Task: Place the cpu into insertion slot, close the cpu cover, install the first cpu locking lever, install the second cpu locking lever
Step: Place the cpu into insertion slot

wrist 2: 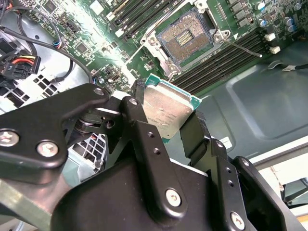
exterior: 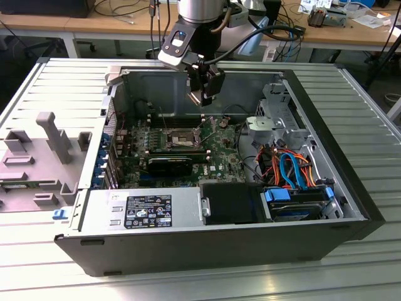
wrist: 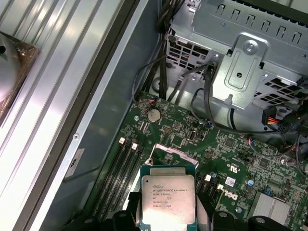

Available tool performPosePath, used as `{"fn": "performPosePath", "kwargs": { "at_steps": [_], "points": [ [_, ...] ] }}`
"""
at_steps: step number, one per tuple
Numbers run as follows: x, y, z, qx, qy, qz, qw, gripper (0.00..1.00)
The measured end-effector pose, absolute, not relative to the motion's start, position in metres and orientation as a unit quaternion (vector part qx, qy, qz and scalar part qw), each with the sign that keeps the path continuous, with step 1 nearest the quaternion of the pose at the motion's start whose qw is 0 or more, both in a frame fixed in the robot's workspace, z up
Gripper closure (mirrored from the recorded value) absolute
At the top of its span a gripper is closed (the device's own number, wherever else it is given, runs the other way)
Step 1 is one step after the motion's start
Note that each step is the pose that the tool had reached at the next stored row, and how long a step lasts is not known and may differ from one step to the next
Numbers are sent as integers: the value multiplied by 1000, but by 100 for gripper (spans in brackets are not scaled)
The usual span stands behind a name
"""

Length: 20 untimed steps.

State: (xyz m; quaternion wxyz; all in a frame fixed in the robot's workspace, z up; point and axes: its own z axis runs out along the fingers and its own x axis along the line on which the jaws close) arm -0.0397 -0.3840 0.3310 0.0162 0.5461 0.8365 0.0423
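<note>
Here we are over the open computer case (exterior: 351, 188) on the ribbed counter (exterior: 56, 81), and the hand (exterior: 203, 99) hangs inside it, up above the green board (wrist: 231, 159). The black fingers (wrist 2: 137, 120) are clamped on the cpu (wrist: 167, 202), one on each opposite edge. The chip sits tilted between them, its dull silver top facing out from the hand in both wrist views. It is well clear of the board, touching nothing but the fingers.

Look past the fingertips in the second wrist view: there's the insertion slot (wrist 2: 185, 37), below the hand and a little way beyond the chip. It lies open, its contact field bare inside the silver rim. A thin locking lever (wrist 2: 243, 48) juts out from the socket's corner, on the far side from the hand. Rows of dark memory slots (wrist 2: 219, 65) run along both sides of the socket.
</note>
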Motion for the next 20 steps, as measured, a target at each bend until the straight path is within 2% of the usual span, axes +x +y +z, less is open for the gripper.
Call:
{"fn": "performPosePath", "kwargs": {
  "at_steps": [20],
  "points": [
    [-40, -384, 331, 554, 831, 42, 17, 46]
  ]
}}
